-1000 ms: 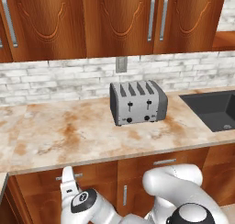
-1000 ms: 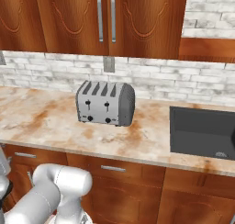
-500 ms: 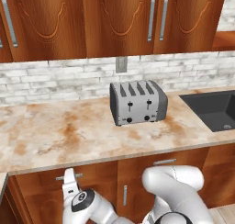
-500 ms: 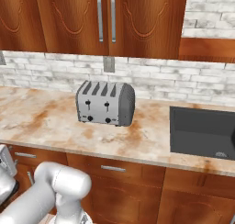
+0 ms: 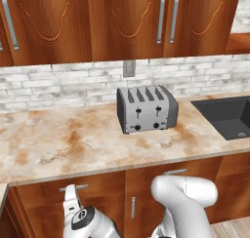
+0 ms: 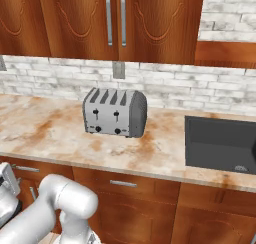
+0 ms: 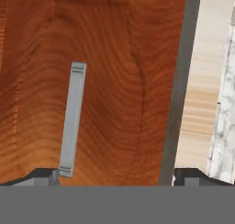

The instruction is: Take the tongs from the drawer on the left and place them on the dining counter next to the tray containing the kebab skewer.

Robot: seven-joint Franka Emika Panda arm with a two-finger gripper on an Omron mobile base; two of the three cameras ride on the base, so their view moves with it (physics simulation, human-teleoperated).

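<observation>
While its jaws stand wide, the hand [image 7: 117, 177] faces the drawer [image 7: 114, 81], grained reddish wood with a flat silver bar handle [image 7: 72, 120].

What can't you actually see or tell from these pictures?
- The tongs: the drawer is shut, so its wooden front hides whatever is inside.
- The gripper: the hand view's bottom edge cuts off all but its two tips.
- The sink: the right base view's edge cuts off its far side.

Kitchen: toaster [image 5: 146, 109], sink [image 6: 220, 144], cabinets [image 5: 127, 22].
</observation>
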